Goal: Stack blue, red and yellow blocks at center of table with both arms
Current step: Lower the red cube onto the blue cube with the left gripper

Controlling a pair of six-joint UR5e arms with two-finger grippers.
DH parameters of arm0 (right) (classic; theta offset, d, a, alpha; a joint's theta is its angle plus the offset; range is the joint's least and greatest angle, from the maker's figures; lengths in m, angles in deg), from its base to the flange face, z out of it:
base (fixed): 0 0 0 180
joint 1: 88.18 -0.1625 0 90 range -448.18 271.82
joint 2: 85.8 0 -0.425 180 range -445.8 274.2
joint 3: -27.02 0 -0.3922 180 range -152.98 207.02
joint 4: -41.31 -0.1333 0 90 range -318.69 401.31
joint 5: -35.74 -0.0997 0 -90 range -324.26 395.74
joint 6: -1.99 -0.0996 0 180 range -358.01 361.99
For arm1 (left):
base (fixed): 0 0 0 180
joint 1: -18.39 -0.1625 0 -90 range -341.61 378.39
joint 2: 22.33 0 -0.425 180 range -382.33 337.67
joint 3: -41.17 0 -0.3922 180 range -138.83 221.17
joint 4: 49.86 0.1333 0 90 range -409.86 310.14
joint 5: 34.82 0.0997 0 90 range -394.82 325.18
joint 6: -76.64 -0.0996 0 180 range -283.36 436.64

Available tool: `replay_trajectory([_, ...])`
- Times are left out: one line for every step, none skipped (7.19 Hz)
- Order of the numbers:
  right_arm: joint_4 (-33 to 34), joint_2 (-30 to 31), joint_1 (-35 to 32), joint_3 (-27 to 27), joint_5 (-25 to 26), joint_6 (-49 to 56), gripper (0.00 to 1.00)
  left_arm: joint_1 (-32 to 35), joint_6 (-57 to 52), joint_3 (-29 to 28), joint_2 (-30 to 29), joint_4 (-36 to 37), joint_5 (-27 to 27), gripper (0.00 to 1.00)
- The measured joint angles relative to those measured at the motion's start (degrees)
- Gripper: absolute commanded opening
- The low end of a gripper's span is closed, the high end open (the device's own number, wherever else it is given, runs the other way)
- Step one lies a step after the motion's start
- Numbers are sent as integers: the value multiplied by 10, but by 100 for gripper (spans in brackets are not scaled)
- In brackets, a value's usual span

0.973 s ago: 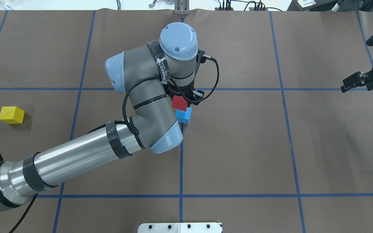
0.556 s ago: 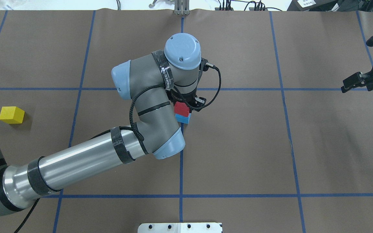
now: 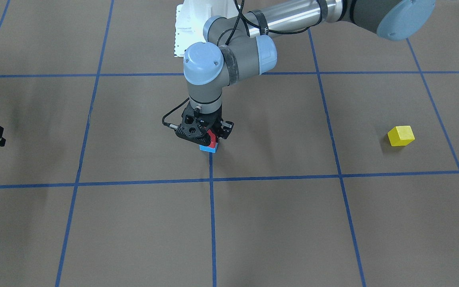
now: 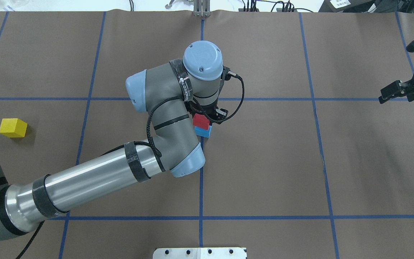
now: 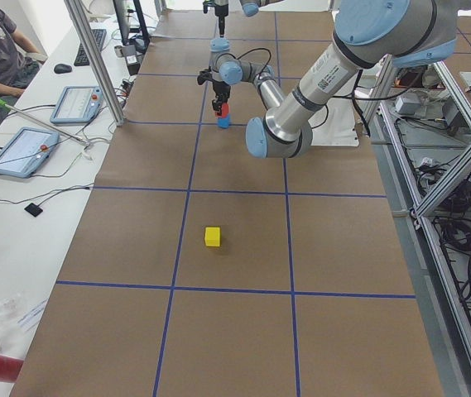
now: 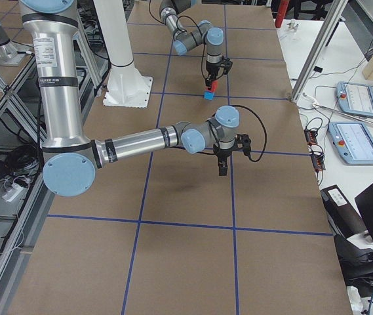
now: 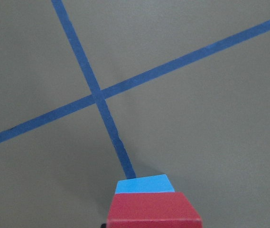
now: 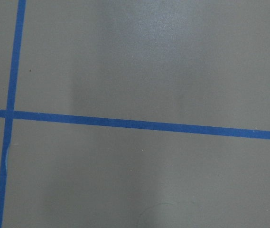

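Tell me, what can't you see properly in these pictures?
The small red cube: the left arm's jaws hide most of it in the front view; side views show it small.
Right arm's jaws, open or shut: cut off by the front view's left edge.

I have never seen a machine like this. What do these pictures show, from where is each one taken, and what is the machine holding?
These are two robot arms at a brown table, seen from above, from the front, from both table ends, and from a camera on each wrist. The left gripper has its fingers closed on the red block, placed on the blue block at the table's centre. The yellow block lies alone, off to the side. The right gripper is open, empty.
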Motion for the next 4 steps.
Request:
replay_trajectory([0,0,0,0,0,0,100,0,1,0,0,0,0,0])
replay_trajectory([-1,-1,0,0,0,0,100,-1,3,0,0,0,0,0])
replay_trajectory([0,-1,0,0,0,0,100,-1,5,-1,0,0,0,0])
replay_trajectory([0,-1,0,0,0,-1,100,-1,14,-1,1,0,1,0])
